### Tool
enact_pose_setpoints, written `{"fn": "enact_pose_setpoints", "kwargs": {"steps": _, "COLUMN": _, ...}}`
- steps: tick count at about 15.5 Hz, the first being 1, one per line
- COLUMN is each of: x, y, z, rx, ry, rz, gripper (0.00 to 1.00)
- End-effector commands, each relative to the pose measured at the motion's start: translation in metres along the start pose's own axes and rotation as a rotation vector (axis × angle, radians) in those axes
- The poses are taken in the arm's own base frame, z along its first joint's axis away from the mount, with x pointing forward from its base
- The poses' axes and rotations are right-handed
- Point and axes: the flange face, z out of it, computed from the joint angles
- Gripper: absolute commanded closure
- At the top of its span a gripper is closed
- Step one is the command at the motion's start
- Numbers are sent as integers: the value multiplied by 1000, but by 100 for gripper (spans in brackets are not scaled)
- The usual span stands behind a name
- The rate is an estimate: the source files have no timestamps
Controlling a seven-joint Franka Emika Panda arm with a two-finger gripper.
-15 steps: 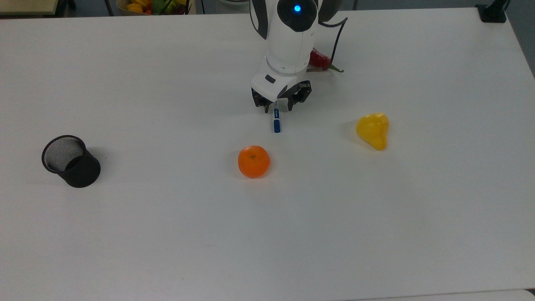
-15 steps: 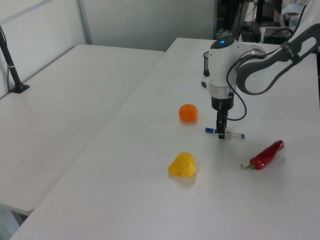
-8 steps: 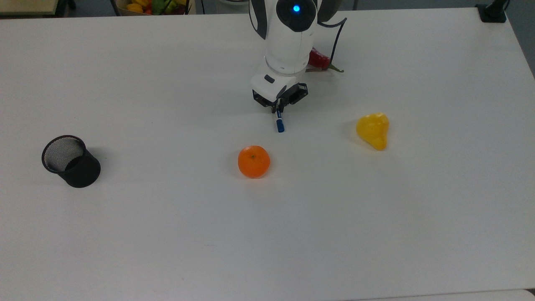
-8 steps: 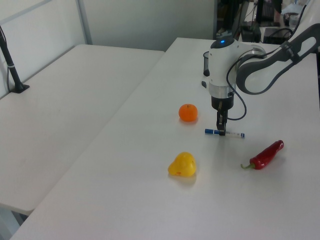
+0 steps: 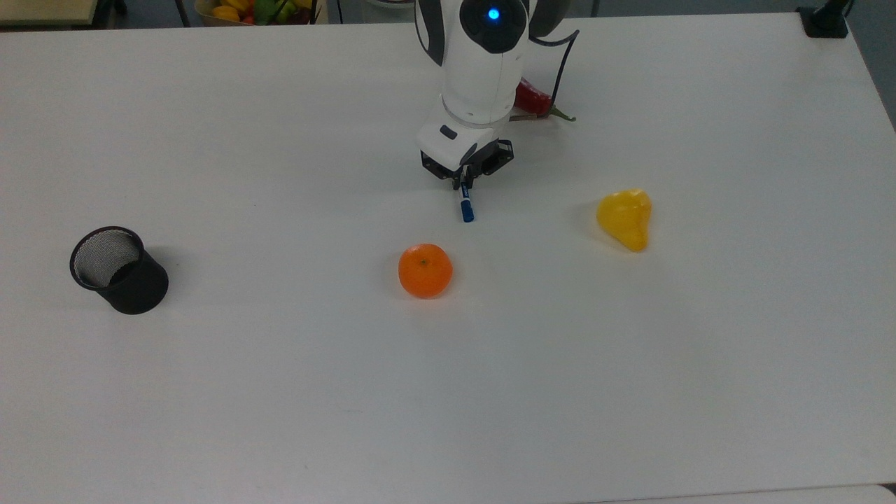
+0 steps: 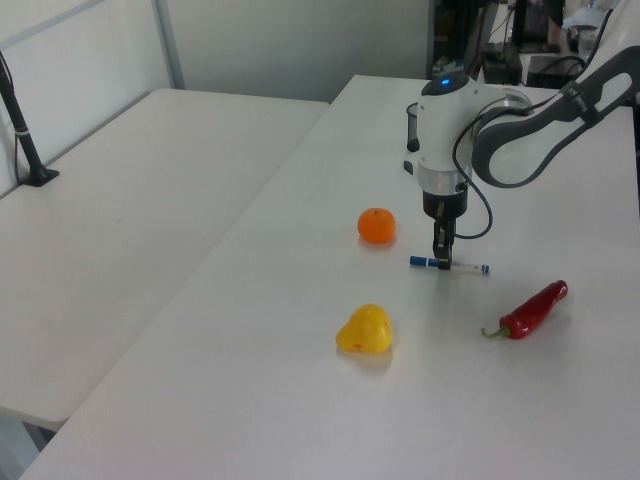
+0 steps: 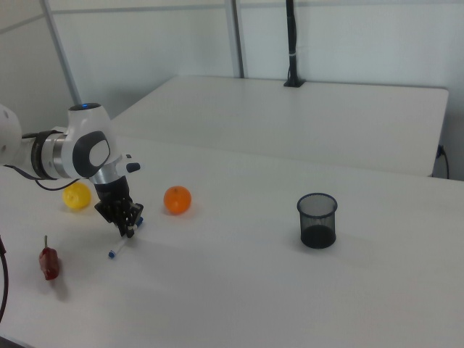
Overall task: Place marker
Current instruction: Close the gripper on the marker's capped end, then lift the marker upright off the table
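I've got the gripper (image 5: 463,183) pinched on the marker (image 5: 465,207) low by the table (image 5: 280,392), w/ the grip nearer one end, so it could pivot or slip en route to the mesh cup (image 5: 119,269).

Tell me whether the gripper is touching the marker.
Touching. In the left view the gripper has its fingers closed onto the marker, which lies on the table; the top view shows the same grip.

white table (image 6: 250,400) | second white table (image 6: 120,210) beside | pale wall (image 7: 348,36)
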Motion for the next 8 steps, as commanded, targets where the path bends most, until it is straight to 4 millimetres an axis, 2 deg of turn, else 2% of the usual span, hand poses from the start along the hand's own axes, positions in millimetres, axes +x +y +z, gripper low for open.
{"fn": "enact_pose_setpoints", "kwargs": {"steps": 1, "x": -4, "y": 10, "z": -22, "rx": 1, "ry": 44, "rz": 34, "gripper": 100}}
{"fn": "enact_pose_setpoints", "kwargs": {"steps": 8, "x": -9, "y": 31, "z": -87, "rx": 0, "ry": 62, "rz": 80, "gripper": 100}}
